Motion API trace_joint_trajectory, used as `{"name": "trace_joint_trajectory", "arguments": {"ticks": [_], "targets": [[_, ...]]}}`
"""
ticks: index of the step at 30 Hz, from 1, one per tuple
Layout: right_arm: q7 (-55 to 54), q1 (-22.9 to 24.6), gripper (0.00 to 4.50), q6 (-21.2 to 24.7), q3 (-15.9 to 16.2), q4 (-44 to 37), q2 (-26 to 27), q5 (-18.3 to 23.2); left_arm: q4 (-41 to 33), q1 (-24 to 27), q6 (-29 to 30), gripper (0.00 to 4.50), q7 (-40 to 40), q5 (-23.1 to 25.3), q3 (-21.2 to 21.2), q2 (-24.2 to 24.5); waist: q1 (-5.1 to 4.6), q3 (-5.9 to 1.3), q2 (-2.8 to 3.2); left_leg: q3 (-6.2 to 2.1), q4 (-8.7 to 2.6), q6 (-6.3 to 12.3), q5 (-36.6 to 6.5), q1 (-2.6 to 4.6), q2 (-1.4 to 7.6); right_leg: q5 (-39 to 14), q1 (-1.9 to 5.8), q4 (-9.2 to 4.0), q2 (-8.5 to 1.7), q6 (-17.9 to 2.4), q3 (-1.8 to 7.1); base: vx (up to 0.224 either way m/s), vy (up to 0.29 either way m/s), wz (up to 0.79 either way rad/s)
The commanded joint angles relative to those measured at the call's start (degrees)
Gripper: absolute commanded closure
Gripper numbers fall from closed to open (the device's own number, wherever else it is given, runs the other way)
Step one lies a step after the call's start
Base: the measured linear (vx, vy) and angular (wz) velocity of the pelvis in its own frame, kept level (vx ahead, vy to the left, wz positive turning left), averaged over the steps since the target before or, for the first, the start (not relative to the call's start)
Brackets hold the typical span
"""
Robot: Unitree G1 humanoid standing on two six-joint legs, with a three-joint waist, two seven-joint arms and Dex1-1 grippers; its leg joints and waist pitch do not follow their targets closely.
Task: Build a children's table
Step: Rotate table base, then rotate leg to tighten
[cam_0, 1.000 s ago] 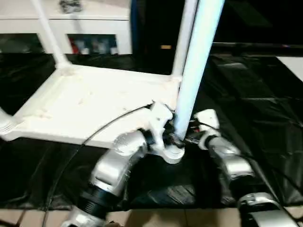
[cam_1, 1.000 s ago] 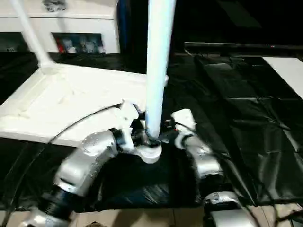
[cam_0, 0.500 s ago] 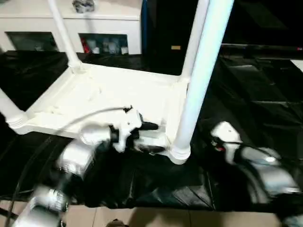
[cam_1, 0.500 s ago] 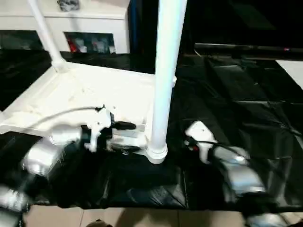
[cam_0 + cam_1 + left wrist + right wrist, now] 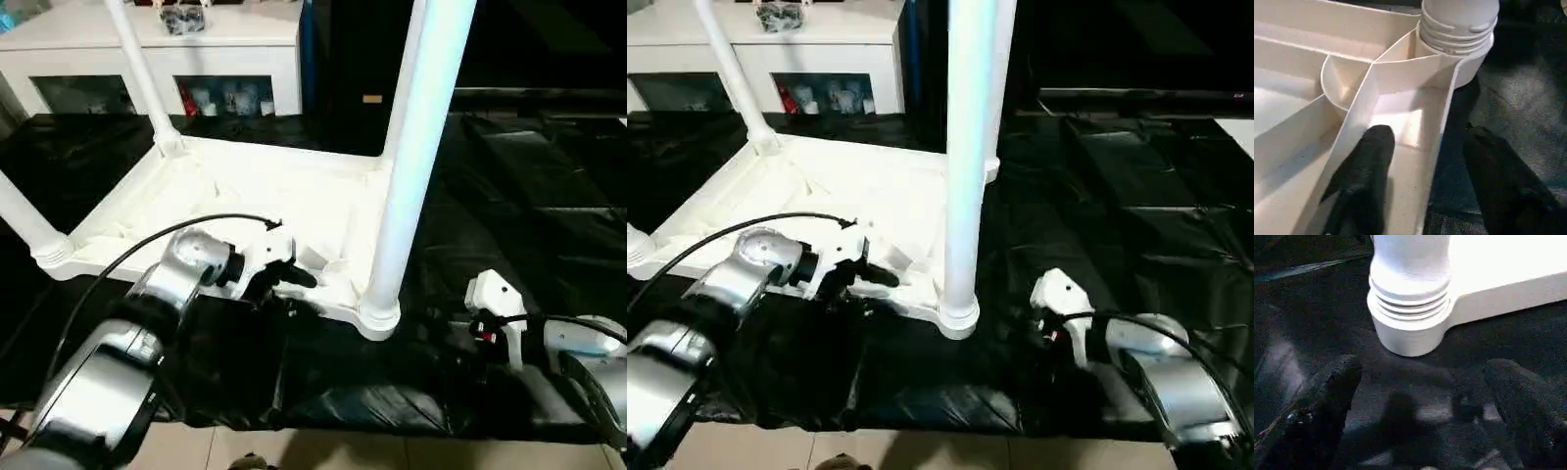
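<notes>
Black drape beneath the upturned children's table (image 5: 245,196), your left gripper (image 5: 1422,161) straddles its rim to steady it, right gripper (image 5: 1422,396) wide, empty, beside the near leg (image 5: 416,147).

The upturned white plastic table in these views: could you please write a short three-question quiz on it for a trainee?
1. True or false: the white plastic table top lies ribbed side up on the black-draped surface.
2. The open left gripper is placed: A) around a leg; B) astride the top's near rim; C) over the white cabinet.
3. What does the open right gripper hold beside the white tube corner leg?
Key: 1 true; 2 B; 3 nothing.
</notes>
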Motion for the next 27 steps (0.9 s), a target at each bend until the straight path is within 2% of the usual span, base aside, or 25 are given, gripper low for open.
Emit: {"name": "trace_joint_trajectory", "arguments": {"ticks": [1, 3, 4, 6, 7, 10, 11, 14, 15, 16, 24, 26, 27], "targets": [[0.0, 0.4, 0.00, 1.5, -0.3, -2.0, -1.1, 0.7, 3.3, -2.2, -1.6, 2.25, 0.1, 1.8, 0.2, 0.0, 0.40, -3.73, -0.31, 0.07, -3.68, 2.32, -12.5, 0.21, 0.40, -9.6, 3.32, -4.26, -2.16, -13.4, 1.38, 0.000, 0.000, 0.00], [-0.1, 0.5, 0.00, 1.8, -0.4, -2.3, -1.2, 0.7, 4.2, -2.5, -2.0, 2.35, 0.0, 2.1, 0.3, -0.1, 0.38, -3.76, -0.38, 0.03, -3.68, 2.25, -12.1, 0.14, 0.42, -8.8, 3.44, -4.13, -2.19, -13.5, 1.36, 0.000, 0.000, 0.00], [-0.3, 0.6, 0.00, 2.2, -0.4, -2.7, -1.3, 0.8, 5.6, -3.1, -2.6, 2.45, -0.1, 2.5, 0.6, -0.3, 0.44, -3.82, -0.17, 0.03, -3.63, 2.25, -11.9, 0.17, 0.42, -8.4, 3.39, -4.09, -2.21, -13.6, 1.34, 0.000, 0.000, 0.00], [-0.4, 0.9, 0.00, 2.5, -0.5, -3.0, -1.5, 0.9, 6.5, -3.5, -2.6, 2.58, -0.6, 2.6, 0.7, -0.4, 0.39, -3.80, -0.18, 0.03, -3.64, 2.26, -12.1, 0.11, 0.44, -8.2, 3.42, -4.11, -2.24, -13.8, 1.34, 0.000, 0.000, 0.00], [-0.6, 1.1, 0.00, 2.8, -0.5, -3.3, -1.5, 0.9, 7.6, -3.8, -2.8, 2.73, -0.9, 2.9, 0.8, -0.4, 0.46, -3.80, 0.07, 0.03, -3.66, 2.21, -12.5, 0.22, 0.47, -8.6, 3.39, -4.20, -2.24, -13.8, 1.34, 0.000, 0.000, 0.00], [-0.9, 1.2, 0.00, 3.3, -0.4, -3.6, -1.4, 0.8, 8.7, -4.2, -2.9, 2.80, -1.5, 3.1, 0.8, -0.4, 0.48, -3.78, -0.04, 0.03, -3.69, 2.21, -12.4, 0.17, 0.45, -8.5, 3.43, -4.20, -2.27, -13.8, 1.32, 0.000, 0.000, 0.00], [-1.0, 1.3, 0.00, 3.4, -0.3, -3.7, -1.3, 0.8, 8.8, -4.3, -2.9, 3.05, -1.7, 3.1, 0.8, -0.4, 0.52, -3.75, 0.04, 0.04, -3.68, 2.20, -12.5, 0.16, 0.45, -8.8, 3.41, -4.25, -2.31, -13.8, 1.35, 0.000, 0.000, 0.00], [-1.3, 1.4, 0.00, 3.9, -0.2, -4.2, -1.4, 1.0, 10.4, -4.8, -2.8, 3.25, -3.1, 3.0, 1.6, -0.7, 0.48, -3.70, -0.14, 0.07, -3.70, 2.29, -12.3, 0.11, 0.43, -9.6, 3.45, -4.33, -2.31, -13.5, 1.37, 0.000, 0.000, 0.00], [-1.3, 1.4, 0.00, 4.0, -0.2, -4.2, -1.4, 1.0, 10.4, -4.9, -2.7, 3.25, -3.2, 3.0, 1.7, -0.7, 0.52, -3.68, -0.02, 0.06, -3.74, 2.35, -12.2, 0.10, 0.43, -9.9, 3.42, -4.36, -2.34, -13.5, 1.35, 0.000, 0.000, 0.00], [-1.2, 1.3, 0.00, 4.0, -0.1, -4.1, -1.4, 1.0, 10.6, -5.0, -2.6, 3.50, -3.6, 2.7, 2.1, -0.7, 0.48, -3.67, -0.02, 0.07, -3.74, 2.31, -12.3, 0.11, 0.47, -10.1, 3.38, -4.37, -2.32, -13.5, 1.35, 0.000, 0.000, 0.00], [-1.2, 1.3, 0.00, 4.0, -0.1, -4.1, -1.4, 1.0, 10.6, -5.0, -2.6, 3.50, -3.6, 2.6, 2.1, -0.7, 0.43, -3.59, 0.05, 0.00, -3.93, 2.06, -13.2, 0.13, 0.59, -11.0, 3.29, -4.48, -2.39, -13.2, 1.38, 0.000, 0.000, 0.00], [-1.2, 1.2, 0.00, 4.1, 0.0, -4.1, -1.5, 1.1, 11.1, -5.2, -2.3, 3.80, -3.9, 2.5, 2.5, -0.8, 0.42, -3.59, 0.03, 0.05, -3.90, 2.13, -13.1, 0.13, 0.53, -10.7, 3.29, -4.50, -2.36, -13.3, 1.37, 0.000, 0.000, 0.00], [-1.2, 0.9, 0.00, 4.0, 0.3, -3.9, -1.5, 0.9, 11.4, -4.8, -1.9, 3.84, -4.1, 2.6, 2.6, -0.5, 0.38, -3.60, -0.30, 0.07, -3.93, 2.20, -13.0, 0.14, 0.57, -10.6, 3.31, -4.52, -2.35, -13.3, 1.37, 0.000, 0.000, 0.00]]}}
